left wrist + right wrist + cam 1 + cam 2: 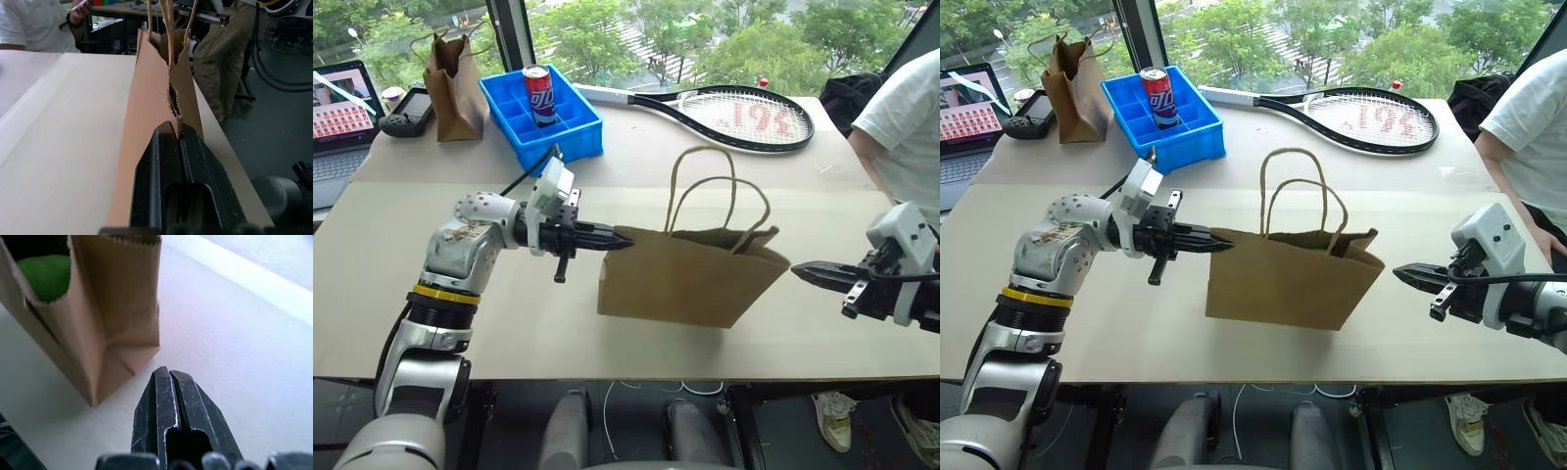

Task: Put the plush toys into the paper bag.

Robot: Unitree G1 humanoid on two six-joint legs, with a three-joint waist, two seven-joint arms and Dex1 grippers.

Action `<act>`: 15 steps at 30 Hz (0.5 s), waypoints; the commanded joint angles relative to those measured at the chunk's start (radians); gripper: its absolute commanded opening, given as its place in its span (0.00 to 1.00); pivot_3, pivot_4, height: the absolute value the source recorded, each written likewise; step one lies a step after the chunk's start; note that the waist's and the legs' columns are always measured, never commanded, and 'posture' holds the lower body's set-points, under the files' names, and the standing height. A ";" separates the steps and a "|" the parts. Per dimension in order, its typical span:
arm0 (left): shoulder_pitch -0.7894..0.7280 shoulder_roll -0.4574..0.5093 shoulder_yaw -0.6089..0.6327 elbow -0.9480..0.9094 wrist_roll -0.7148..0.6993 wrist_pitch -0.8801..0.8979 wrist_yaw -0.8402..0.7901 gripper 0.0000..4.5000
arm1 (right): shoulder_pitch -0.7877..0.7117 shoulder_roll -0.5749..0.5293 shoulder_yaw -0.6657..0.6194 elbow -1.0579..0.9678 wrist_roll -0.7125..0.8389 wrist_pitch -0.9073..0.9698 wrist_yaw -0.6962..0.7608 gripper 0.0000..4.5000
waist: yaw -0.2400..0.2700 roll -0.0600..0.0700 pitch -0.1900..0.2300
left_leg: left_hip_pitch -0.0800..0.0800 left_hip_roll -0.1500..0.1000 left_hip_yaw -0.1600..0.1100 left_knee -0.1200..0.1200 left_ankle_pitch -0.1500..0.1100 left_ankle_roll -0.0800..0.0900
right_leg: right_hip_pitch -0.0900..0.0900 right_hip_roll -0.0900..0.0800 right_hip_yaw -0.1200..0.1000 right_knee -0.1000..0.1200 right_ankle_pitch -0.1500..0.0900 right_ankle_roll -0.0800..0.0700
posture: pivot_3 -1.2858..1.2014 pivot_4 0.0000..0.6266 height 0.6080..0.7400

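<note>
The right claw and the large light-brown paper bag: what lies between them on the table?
Nothing: in the left eye view, only bare pale table separates the shut right claw from the large light-brown paper bag.

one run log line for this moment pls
left gripper: shut on paper bag edge | right gripper: shut, empty, beside bag | green plush toy: inside bag

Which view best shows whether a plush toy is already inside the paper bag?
The right wrist view: the light-green plush toy shows through the paper bag's open top. Both eye views show the bag's outside; the left wrist view shows its rim edge-on.
</note>
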 commanded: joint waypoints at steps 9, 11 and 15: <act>0.064 0.060 0.036 -0.089 -0.061 0.135 0.034 0.34 | -0.020 -0.004 -0.043 0.000 0.006 0.003 0.017 0.00 | 0.001 0.000 0.000 | 0.000 0.000 0.000 0.001 0.000 0.000 | 0.000 0.000 0.000 0.000 0.000 0.000 | 0.52 0.24 1.00; 0.079 0.082 0.051 -0.113 -0.073 0.155 0.041 0.52 | -0.012 -0.004 -0.040 0.018 -0.011 -0.017 0.035 0.00 | 0.001 0.000 0.000 | 0.000 0.000 0.000 0.001 0.000 0.000 | 0.000 0.000 0.000 0.000 0.000 0.000 | 0.52 0.24 1.00; 0.102 0.130 0.107 -0.148 -0.105 0.202 0.065 0.83 | -0.001 0.029 -0.039 0.061 -0.042 -0.070 0.058 0.00 | 0.000 0.000 0.000 | 0.000 0.000 0.000 0.000 0.000 0.000 | 0.000 0.000 0.000 0.000 0.000 0.000 | 0.52 0.24 1.00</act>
